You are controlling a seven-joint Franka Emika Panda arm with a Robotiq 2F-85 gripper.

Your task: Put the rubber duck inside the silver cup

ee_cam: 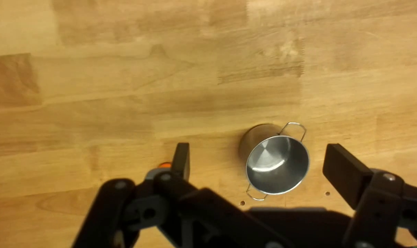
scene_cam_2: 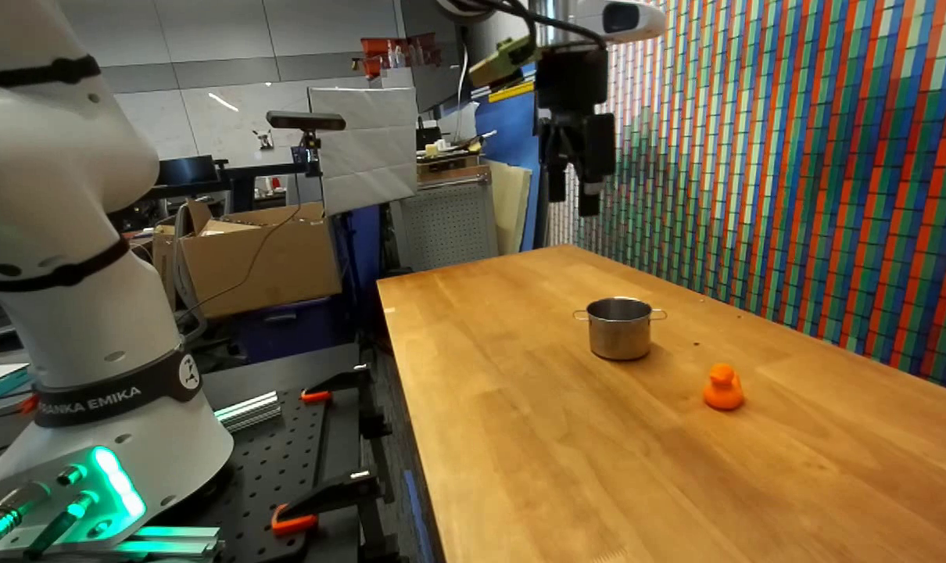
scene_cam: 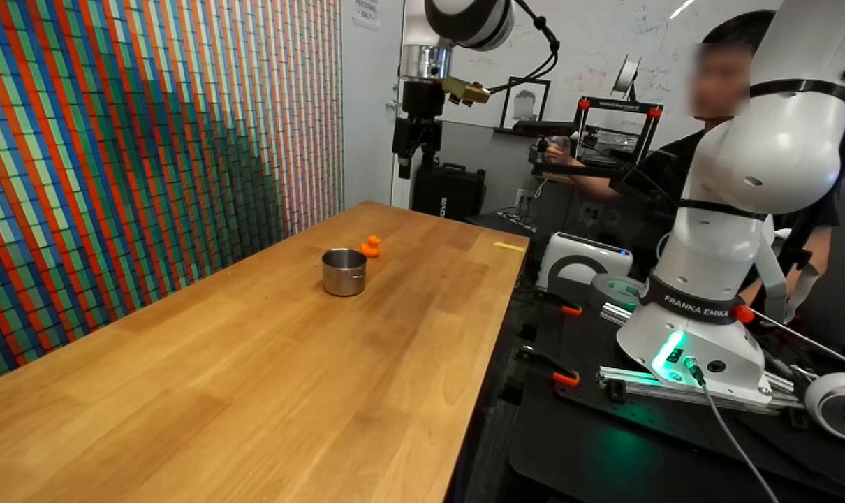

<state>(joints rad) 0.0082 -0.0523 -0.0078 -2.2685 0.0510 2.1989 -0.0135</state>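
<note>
Two task objects in an exterior view: small orange rubber duck (scene_cam: 370,248) outside the short silver metal cup (scene_cam: 344,276). In an exterior view: duck stands upright, apart from cup; black two-fingered gripper (scene_cam_2: 573,195) hangs well above cup height. Wrist view: fingers (ee_cam: 181,158) wide apart, holding nothing. Judged: nothing done; grasp, lift, release into cup remain.
</note>
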